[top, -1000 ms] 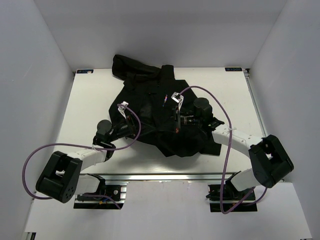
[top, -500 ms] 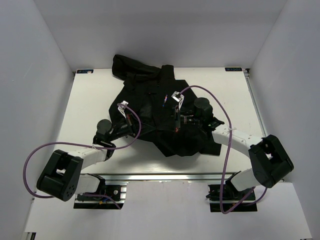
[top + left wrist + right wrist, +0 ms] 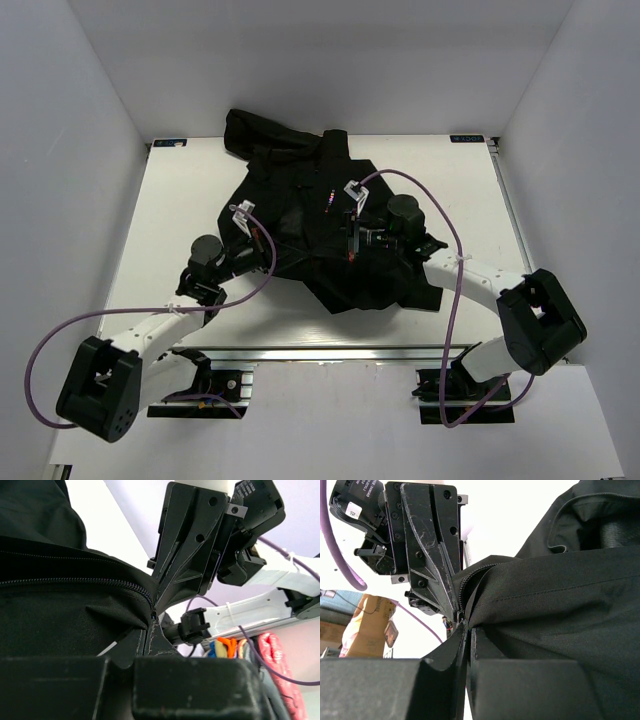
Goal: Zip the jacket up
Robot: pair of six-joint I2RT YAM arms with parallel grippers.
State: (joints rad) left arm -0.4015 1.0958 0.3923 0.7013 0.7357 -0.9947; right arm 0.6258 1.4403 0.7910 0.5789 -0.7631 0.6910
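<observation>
Okay, starting up close: seeing the left gripper (image 3: 149, 630) clamped tight on the jacket (image 3: 300, 200) fabric right where the zipper (image 3: 100, 581) ends. Also seeing the right gripper (image 3: 465, 627) facing it, pinched onto that zipper edge too. Farther back, got the jacket sprawled crumpled across the white table (image 3: 170, 200), bunched toward the far edge.

Soft, even white light fills the overhead view. The white table (image 3: 180, 200) and the surrounding walls (image 3: 100, 100) bounce it back without hard glare, and only faint, short shadows lie under the arms. The jacket (image 3: 300, 215) shows as a flat black mass, its folds nearly lost. Both wrist views are backlit: the background burns out to white or pale lilac, and the dark foreground along the bottom edge is blurred. The zipper teeth (image 3: 75, 581) are crisp.
</observation>
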